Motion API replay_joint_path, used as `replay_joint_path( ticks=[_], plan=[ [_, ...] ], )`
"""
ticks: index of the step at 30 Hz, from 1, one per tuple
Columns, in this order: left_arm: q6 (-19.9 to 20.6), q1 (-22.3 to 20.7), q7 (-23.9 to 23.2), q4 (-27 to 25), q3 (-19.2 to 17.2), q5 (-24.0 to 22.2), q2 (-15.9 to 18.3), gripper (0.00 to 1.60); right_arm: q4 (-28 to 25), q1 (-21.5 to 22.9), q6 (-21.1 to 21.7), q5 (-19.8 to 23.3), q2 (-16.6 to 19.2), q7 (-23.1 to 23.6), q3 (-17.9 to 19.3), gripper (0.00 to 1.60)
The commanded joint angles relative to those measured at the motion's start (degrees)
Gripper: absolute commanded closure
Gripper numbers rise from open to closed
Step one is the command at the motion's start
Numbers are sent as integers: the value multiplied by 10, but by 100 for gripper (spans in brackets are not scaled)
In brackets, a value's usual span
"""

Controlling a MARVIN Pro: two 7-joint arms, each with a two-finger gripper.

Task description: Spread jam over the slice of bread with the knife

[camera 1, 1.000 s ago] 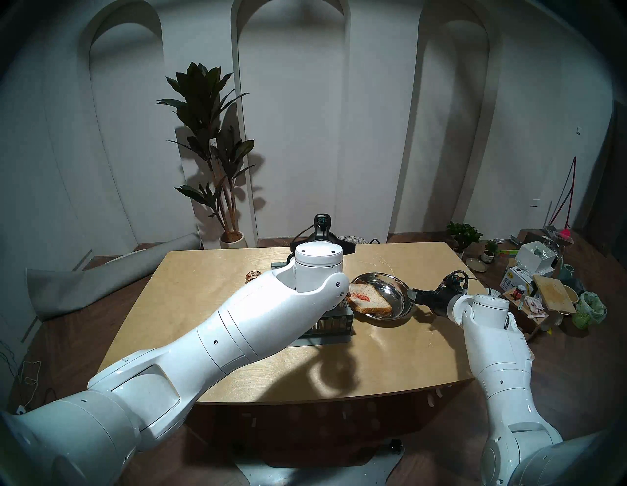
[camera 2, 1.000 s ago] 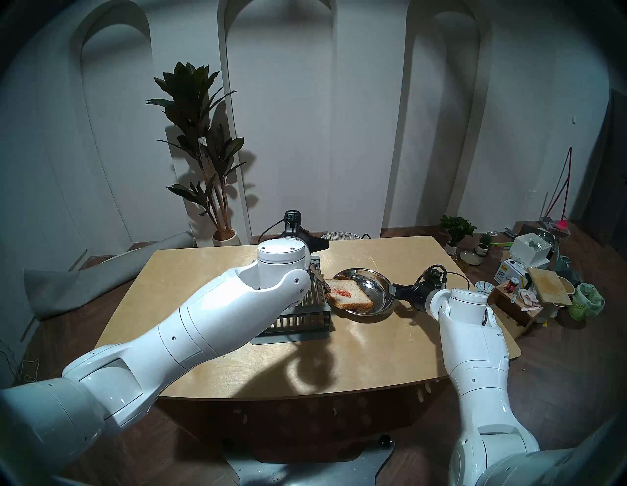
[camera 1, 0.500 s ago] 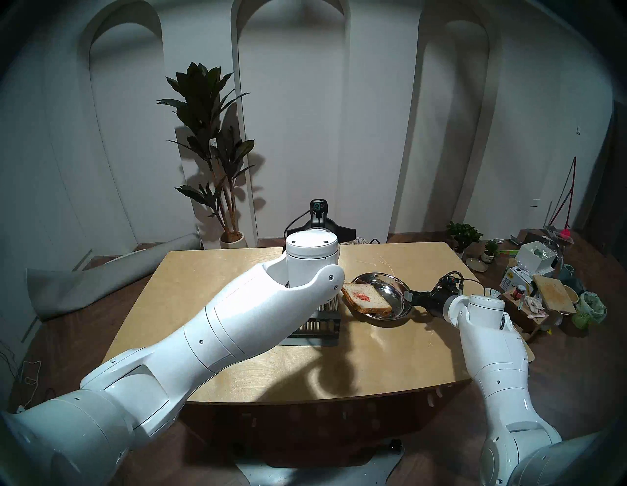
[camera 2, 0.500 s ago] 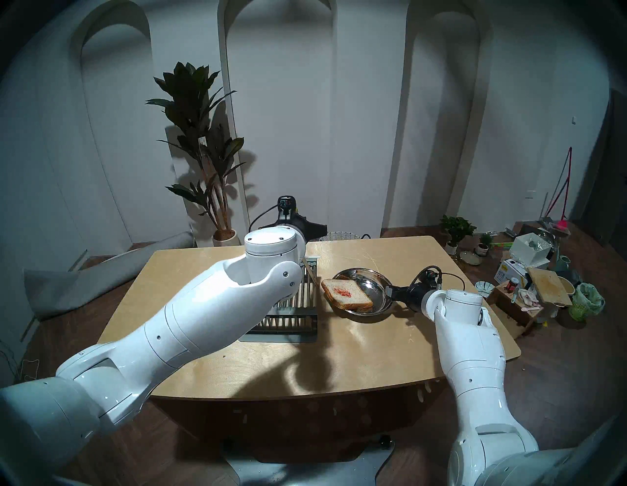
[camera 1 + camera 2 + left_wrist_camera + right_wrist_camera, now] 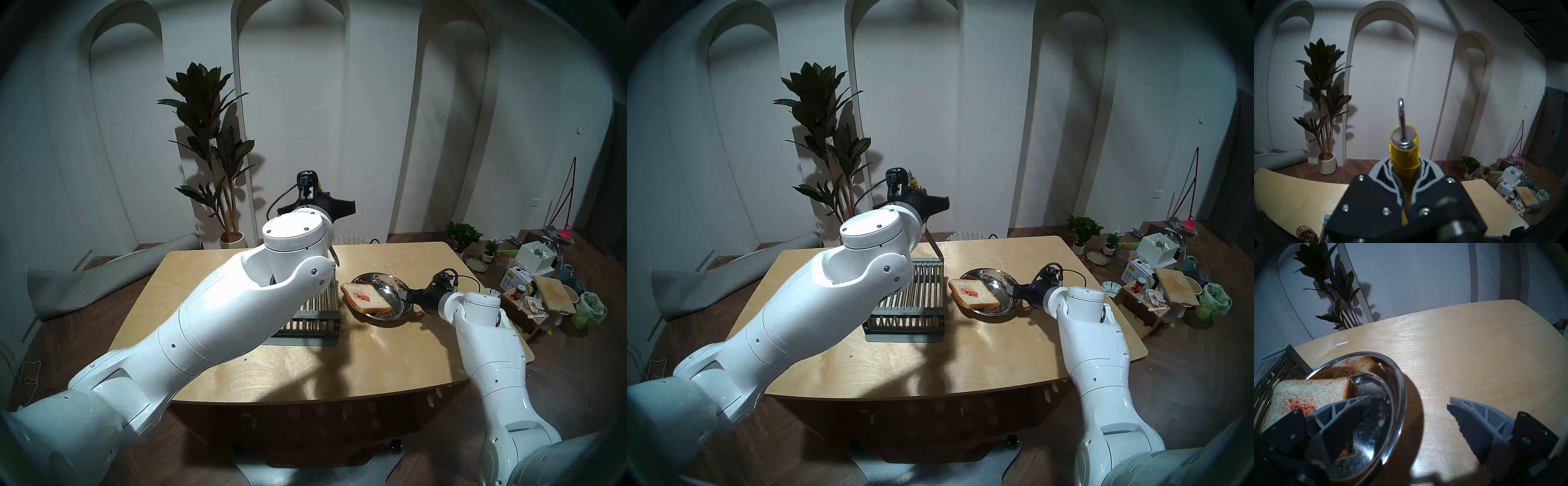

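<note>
From the head cameras, the left gripper [image 5: 925, 203] is raised above the far side of the pale wooden table [image 5: 390, 356], pointing level, with the dark, round-tipped blade of the yellow-handled table knife [image 5: 934, 245] hanging down from it over the grey metal barred rack [image 5: 915, 295]; that height probably keeps the blade clear of the bars. The square slice of white bread [image 5: 365, 298], a small red smear of jam [image 5: 362, 296] near its middle, leans on the rim of the shiny round steel dish [image 5: 390, 286], so most of the crumb looks bare. The left wrist camera shows the grey fingers closed tight on the knife's yellow handle, its metal hanging loop uppermost, and a small clear-glass jar of dark jam [image 5: 1305, 235] just left of the rack; no label can be read. In the right wrist camera the right gripper [image 5: 1409, 400] stands wide open and empty, one finger over the dish and one beyond its rim, likely placed to steady the dish.
</note>
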Motion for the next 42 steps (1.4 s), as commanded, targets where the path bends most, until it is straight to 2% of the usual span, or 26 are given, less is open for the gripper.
replay_joint_path(
  ticks=[1, 4, 7, 9, 11, 16, 17, 18, 24, 26, 27, 28, 31, 33, 35, 36, 37, 41, 42],
  plan=[
    [-56, 15, -23, -69, -35, 31, 56, 160, -43, 4, -12, 2, 6, 14, -3, 0],
    [-72, 38, -21, -95, -40, 71, 83, 160, -58, -2, -27, 6, 7, 25, -5, 0],
    [-76, 48, -21, -104, -41, 98, 93, 160, -64, -4, -32, 10, 7, 31, -3, 0],
    [-83, 68, -16, -109, -39, 140, 116, 160, -77, -7, -40, 17, 8, 38, 1, 0],
    [-71, 73, -8, -96, -33, 170, 132, 160, -81, -5, -45, 19, 8, 40, 3, 0],
    [-78, 102, -1, -81, -33, 222, 160, 160, -92, -9, -54, 24, 9, 48, 10, 0],
    [-88, 117, 6, -74, -35, 244, 177, 160, -94, -12, -59, 30, 7, 53, 14, 0],
    [-89, 125, 10, -67, -38, 261, 176, 160, -95, -14, -61, 32, 7, 56, 16, 0],
    [-114, 158, 18, -49, -40, 312, 212, 160, -93, -24, -71, 42, 6, 67, 27, 0],
    [-133, 171, 23, -47, -39, 335, 237, 160, -90, -28, -73, 45, 7, 71, 33, 0],
    [-139, 177, 25, -42, -44, 346, 232, 160, -89, -29, -74, 46, 8, 71, 35, 0],
    [-157, 186, 29, -40, -45, 369, 251, 160, -85, -32, -78, 45, 10, 72, 37, 0],
    [-172, 195, 34, -37, -50, 386, 263, 160, -81, -35, -80, 46, 11, 74, 40, 0],
    [-201, 212, 42, -29, -56, 421, 287, 160, -76, -40, -85, 48, 12, 77, 46, 0],
    [-208, 216, 42, -25, -59, 428, 286, 160, -75, -41, -87, 49, 13, 78, 48, 0],
    [-222, 222, 43, -23, -57, 439, 306, 160, -74, -42, -90, 50, 13, 80, 50, 0],
    [-228, 228, 43, -18, -61, 447, 302, 160, -74, -42, -92, 51, 13, 82, 53, 0],
    [-277, 251, 49, -6, -65, 463, 339, 160, -72, -43, -101, 59, 14, 90, 63, 0],
    [-272, 256, 51, 0, -71, 464, 332, 160, -72, -43, -103, 59, 14, 91, 64, 0]
  ],
)
